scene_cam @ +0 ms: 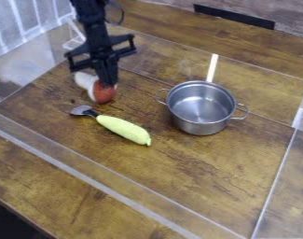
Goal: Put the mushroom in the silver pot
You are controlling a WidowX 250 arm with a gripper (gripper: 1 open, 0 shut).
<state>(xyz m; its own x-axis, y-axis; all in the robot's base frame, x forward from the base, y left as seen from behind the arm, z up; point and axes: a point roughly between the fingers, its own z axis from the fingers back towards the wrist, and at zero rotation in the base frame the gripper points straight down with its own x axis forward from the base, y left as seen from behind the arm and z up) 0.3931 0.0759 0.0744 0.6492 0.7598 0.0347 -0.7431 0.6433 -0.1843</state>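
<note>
The mushroom [103,92], with a reddish-brown cap and a whitish stem, hangs just above the wooden table at the left, between the fingers of my gripper [103,82]. The gripper points down and is shut on it. The silver pot [199,105] stands to the right of the mushroom, upright, with nothing visible inside and two small side handles. A stretch of bare wood separates the mushroom from the pot.
An elongated yellow-green vegetable [124,129] lies in front of the gripper, with a small silver object [81,111] beside its left end. A pale stick [213,67] stands behind the pot. Low clear plastic walls [141,201] frame the wooden table.
</note>
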